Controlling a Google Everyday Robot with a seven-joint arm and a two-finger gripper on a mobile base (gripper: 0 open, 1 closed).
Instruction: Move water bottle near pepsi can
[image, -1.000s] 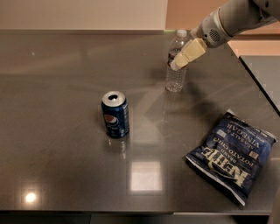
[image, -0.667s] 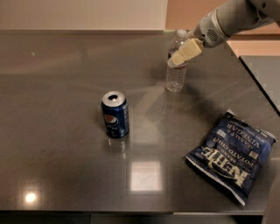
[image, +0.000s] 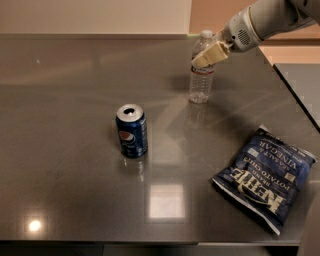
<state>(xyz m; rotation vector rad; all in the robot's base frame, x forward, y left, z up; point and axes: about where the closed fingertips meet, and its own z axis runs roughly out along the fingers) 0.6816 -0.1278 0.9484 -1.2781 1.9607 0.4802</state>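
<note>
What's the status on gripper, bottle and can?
Gripper at upper part of clear ribbed plastic water bottle. Bottle upright, apart from blue Pepsi can. Dark-blue chip bag off to one side, not between.

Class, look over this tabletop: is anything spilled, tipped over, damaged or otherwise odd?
Nothing stands out. The water bottle and pepsi can stand upright, the chip bag lies flat, and the gripper is at the bottle's shoulder.
</note>
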